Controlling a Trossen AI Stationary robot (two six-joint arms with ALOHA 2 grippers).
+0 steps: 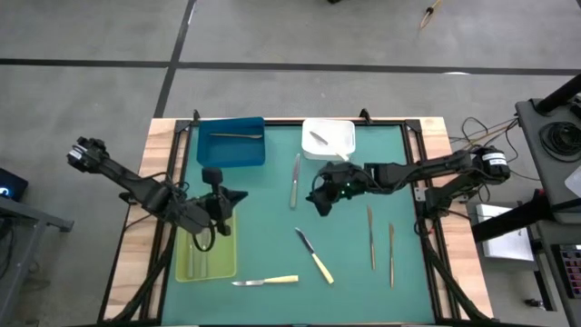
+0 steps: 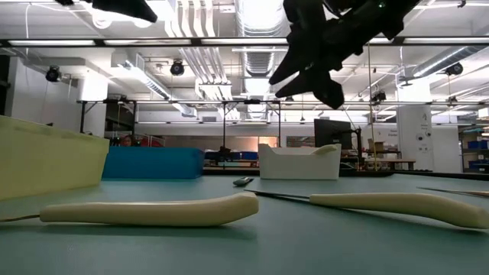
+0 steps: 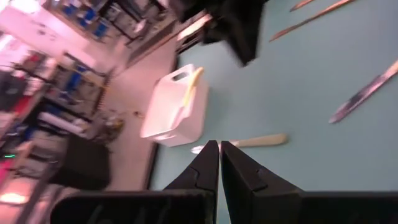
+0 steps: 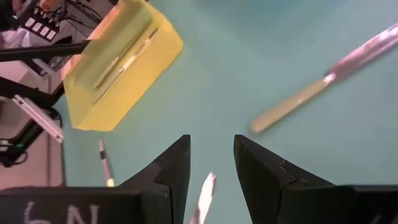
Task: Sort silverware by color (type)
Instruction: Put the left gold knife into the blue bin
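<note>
Silverware lies loose on the green mat: a grey knife, two yellow-handled knives and two slim brown pieces. More pieces lie inside the blue tray, the white tray and the yellow-green tray. My left gripper hangs shut and holds nothing above the far end of the yellow-green tray. My right gripper stands open above the mat's middle, near the grey knife, with nothing between its fingers. In the low view it hangs high above the table.
The blue and white trays stand along the far edge and the yellow-green tray at the near left. The two arms reach in from either side and their grippers face each other over the mat's middle. Bare mat lies between the loose knives.
</note>
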